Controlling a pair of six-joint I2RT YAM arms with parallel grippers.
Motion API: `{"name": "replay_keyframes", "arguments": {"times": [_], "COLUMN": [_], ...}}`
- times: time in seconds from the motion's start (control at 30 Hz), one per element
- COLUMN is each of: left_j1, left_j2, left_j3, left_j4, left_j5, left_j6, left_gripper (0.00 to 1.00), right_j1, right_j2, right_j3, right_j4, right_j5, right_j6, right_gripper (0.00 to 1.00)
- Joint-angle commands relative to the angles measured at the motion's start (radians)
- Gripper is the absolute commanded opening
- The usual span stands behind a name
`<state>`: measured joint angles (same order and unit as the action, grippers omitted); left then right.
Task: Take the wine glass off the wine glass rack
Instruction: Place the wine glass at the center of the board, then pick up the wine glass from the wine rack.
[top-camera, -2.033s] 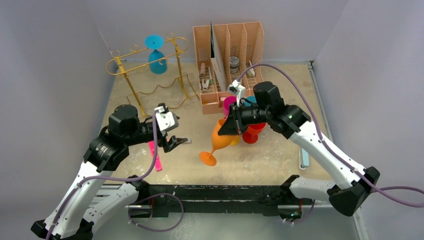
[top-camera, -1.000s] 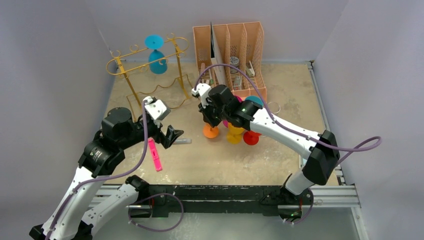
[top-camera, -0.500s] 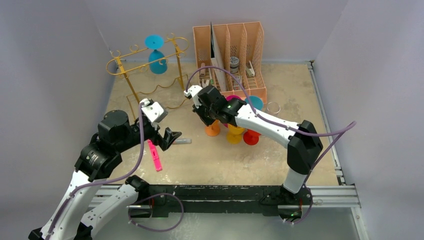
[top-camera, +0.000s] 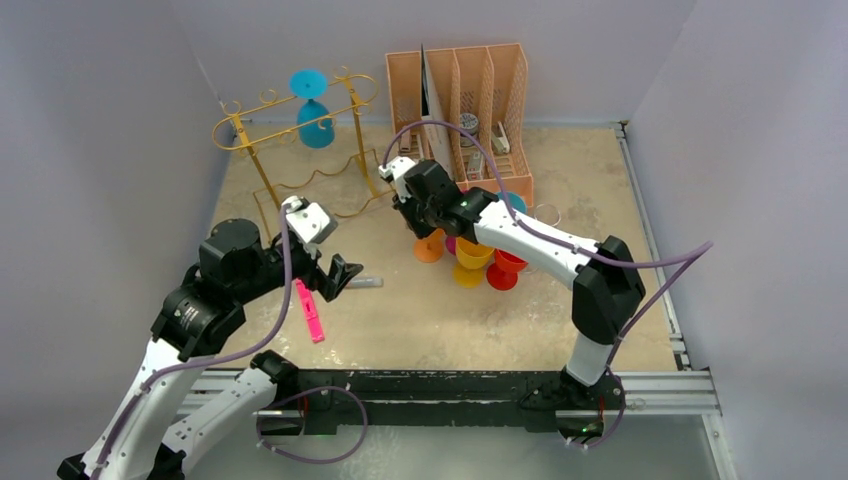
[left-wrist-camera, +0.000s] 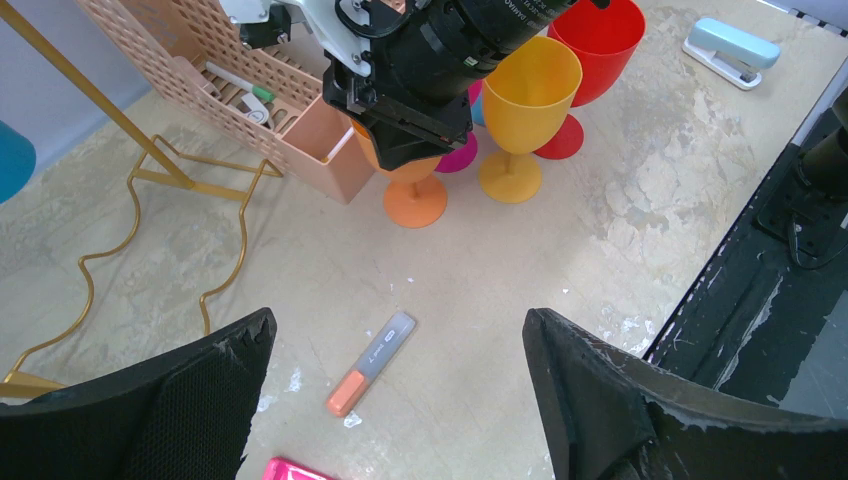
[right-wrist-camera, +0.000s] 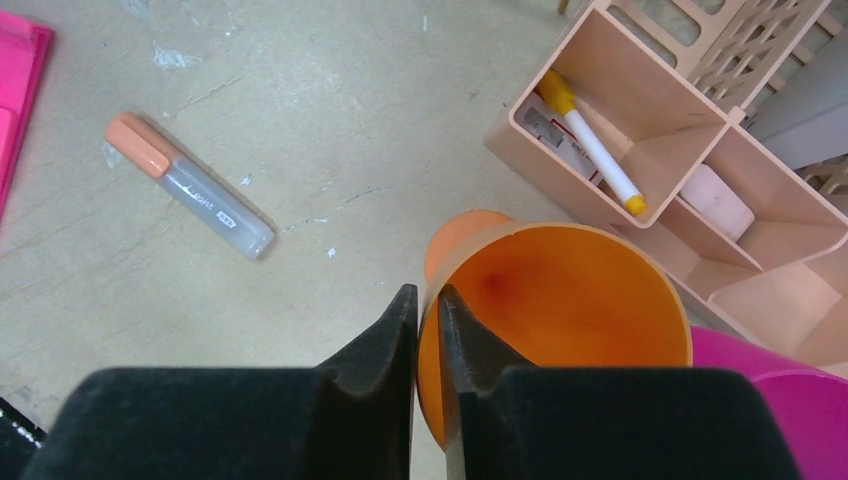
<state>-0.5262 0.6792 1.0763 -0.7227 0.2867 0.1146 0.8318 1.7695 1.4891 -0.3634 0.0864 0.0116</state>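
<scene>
Left claw (left-wrist-camera: 398, 317) gapes wide, holding nothing; right claw (right-wrist-camera: 427, 300) straddles orange glass (right-wrist-camera: 560, 300) rim, grip unclear; organiser (right-wrist-camera: 520, 150) compartment holds pen (right-wrist-camera: 597, 150).

White arms (top-camera: 140, 400), black joints (top-camera: 235, 250), purple cables (top-camera: 284, 262).

The wine glass rack (top-camera: 240, 132) is gold wire, the wine glass (top-camera: 315, 128) on it is blue, and the desk organiser (top-camera: 505, 70) is peach with lattice-patterned walls. Five further glasses are recorded: an orange glass (right-wrist-camera: 560, 300), a yellow glass (left-wrist-camera: 530, 85), a red glass, a magenta glass and a blue glass. The worktop (top-camera: 560, 310) is beige, mottled with white scuffs; the marker (left-wrist-camera: 375, 360) is grey with an orange cap, the flat item (top-camera: 309, 312) is bright pink, and the stapler (left-wrist-camera: 730, 48) is pale blue.
</scene>
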Motion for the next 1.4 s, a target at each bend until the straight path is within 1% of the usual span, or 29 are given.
{"name": "replay_keyframes", "arguments": {"times": [0.0, 0.23, 0.37, 0.47, 0.57, 0.63, 0.67, 0.73, 0.77, 0.87, 0.93, 1.03, 1.1, 1.2, 1.23, 1.3, 1.37], "left_j1": [0.0, -0.001, -0.001, 0.0, 0.0, 0.001, 0.0, 0.0, 0.0, 0.001, 0.001, 0.015, 0.066, 0.202, 0.225, 0.252, 0.278], "left_j2": [0.013, 0.026, 0.036, 0.041, 0.041, 0.043, 0.044, 0.052, 0.064, 0.109, 0.163, 0.29, 0.372, 0.467, 0.496, 0.559, 0.621], "left_j3": [0.035, 0.036, 0.037, 0.039, 0.043, 0.052, 0.059, 0.078, 0.091, 0.146, 0.199, 0.33, 0.421, 0.507, 0.539, 0.62, 0.711], "left_j4": [0.005, -0.001, 0.001, 0.014, 0.034, 0.05, 0.057, 0.071, 0.08, 0.126, 0.135, 0.082, 0.049, 0.082, 0.086, 0.061, 0.015], "left_j5": [-0.011, 0.0, 0.094, 0.088, 0.079, 0.062, 0.045, 0.002, -0.018, -0.05, -0.08, -0.101, -0.064, 0.121, 0.149, 0.14, 0.162], "left_j6": [-0.014, -0.012, 0.004, -0.007, -0.015, -0.038, -0.051, -0.071, -0.08, -0.106, -0.107, -0.122, -0.171, -0.276, -0.292, -0.298, -0.288], "left_gripper": [0.92, 0.92, 0.92, 0.92, 0.93, 0.93, 0.93, 0.99, 1.0, 1.0, 1.0, 1.0, 1.0, 1.0, 1.0, 1.0, 0.99], "right_j1": [0.003, 0.003, 0.003, 0.003, 0.003, 0.003, 0.003, 0.002, 0.003, 0.002, 0.003, 0.003, 0.002, 0.003, 0.003, 0.003, 0.003], "right_j2": [0.007, -0.021, -0.038, -0.043, -0.063, -0.099, -0.123, -0.193, -0.233, -0.353, -0.432, -0.515, -0.562, -0.628, -0.649, -0.684, -0.713], "right_j3": [0.048, 0.091, 0.145, 0.208, 0.255, 0.249, 0.229, 0.159, 0.114, -0.019, -0.089, -0.162, -0.204, -0.26, -0.28, -0.312, -0.336], "right_j4": [0.013, -0.038, -0.101, -0.168, -0.226, -0.239, -0.233, -0.186, -0.145, -0.024, 0.031, 0.047, 0.048, 0.065, 0.074, 0.085, 0.087], "right_j5": [-0.013, -0.049, -0.084, -0.12, -0.133, -0.144, -0.154, -0.18, -0.182, -0.182, -0.17, -0.146, -0.138, -0.157, -0.171, -0.183, -0.183], "right_j6": [0.019, 0.011, 0.017, 0.037, 0.051, 0.078, 0.102, 0.16, 0.184, 0.234, 0.241, 0.28, 0.308, 0.338, 0.348, 0.375, 0.391], "right_gripper": [0.17, 0.34, 0.41, 0.5, 0.54, 0.55, 0.55, 0.55, 0.56, 0.58, 0.59, 0.59, 0.59, 0.6, 0.6, 0.6, 0.6]}}
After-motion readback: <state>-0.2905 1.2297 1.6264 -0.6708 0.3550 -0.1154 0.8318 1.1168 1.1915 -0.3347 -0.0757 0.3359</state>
